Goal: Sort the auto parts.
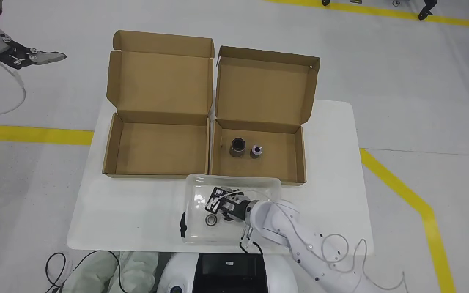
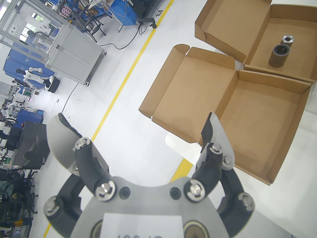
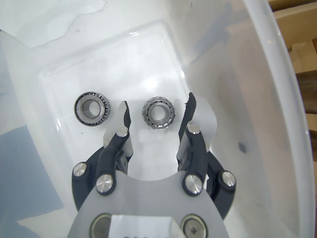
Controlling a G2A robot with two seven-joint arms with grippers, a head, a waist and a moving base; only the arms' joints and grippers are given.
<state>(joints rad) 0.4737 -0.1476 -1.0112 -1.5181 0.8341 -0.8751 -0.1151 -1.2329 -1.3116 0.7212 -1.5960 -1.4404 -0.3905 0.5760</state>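
right gripper (image 3: pixel 157 104) half open, fingers (image 3: pixel 125 116) either side of one bearing (image 3: pixel 159 113), bore-up on bin (image 3: pixel 250 90) floor | second bearing (image 3: pixel 91 108) just outside one finger | left gripper (image 2: pixel 135 125) open too, way off near empty box (image 2: pixel 260 125)

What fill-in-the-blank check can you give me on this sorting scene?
1. The right gripper straddles one ___ in the clear bin.
2. That bin holds ___ bearings in all.
3. One cardboard box holds two cylindrical parts; the other box is ___.
4. The left gripper is ___, holding nothing.
Missing words: bearing; two; empty; open.
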